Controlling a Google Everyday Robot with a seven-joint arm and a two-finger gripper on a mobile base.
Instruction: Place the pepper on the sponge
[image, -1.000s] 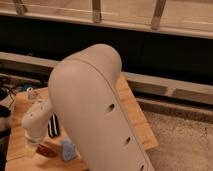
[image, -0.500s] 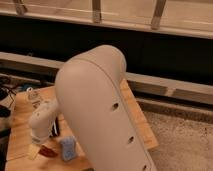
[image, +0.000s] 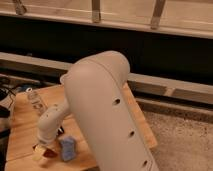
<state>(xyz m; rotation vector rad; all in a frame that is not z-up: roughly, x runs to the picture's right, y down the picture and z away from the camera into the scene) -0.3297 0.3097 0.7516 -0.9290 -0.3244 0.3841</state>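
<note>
The sponge (image: 67, 148), a light blue block, lies near the front edge of the wooden table (image: 25, 125). Just left of it is the dark red pepper (image: 49, 153), on the table, with my gripper (image: 42, 149) closing on it. The pepper is beside the sponge, not over it. My pale arm (image: 100, 115) fills the middle of the view and hides the table's right part.
A clear plastic bottle (image: 36, 100) stands at the back left of the table. A small dark object (image: 60, 131) sits behind the sponge, next to the wrist. A dark wall with a rail runs behind, and speckled floor (image: 180, 140) lies to the right.
The arm has swung to the right, and the gripper has shifted slightly right toward the sponge. The sponge and bottle have stayed put.
</note>
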